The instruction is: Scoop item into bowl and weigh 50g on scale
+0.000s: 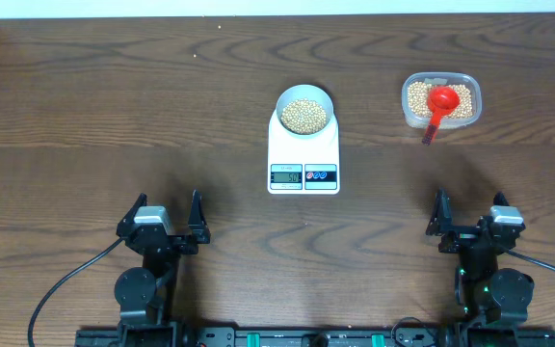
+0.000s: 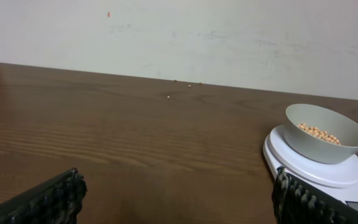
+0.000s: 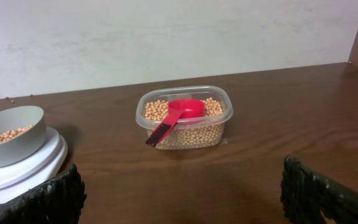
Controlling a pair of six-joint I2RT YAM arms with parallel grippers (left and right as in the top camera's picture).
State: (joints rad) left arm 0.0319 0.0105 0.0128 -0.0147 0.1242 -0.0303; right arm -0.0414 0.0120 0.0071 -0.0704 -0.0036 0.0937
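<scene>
Scoop: the red scoop (image 1: pixel 438 104) lies well ahead of our right gripper (image 1: pixel 470 214), with its handle pointing back at us.
Nearer arm: right.
Pincers: our left gripper (image 1: pixel 167 214) and right gripper are both spread wide, holding nothing.

A clear plastic tub (image 3: pixel 219 124) sits on the dark wooden table (image 3: pixel 278 124) near a white wall (image 3: pixel 166 37), with a red scoop (image 3: pixel 178 118) inside, its handle leaning over the rim.

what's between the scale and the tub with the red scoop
Nothing but bare table: the overhead view shows only wood between the scale and the tub, and the right wrist view agrees.
</scene>
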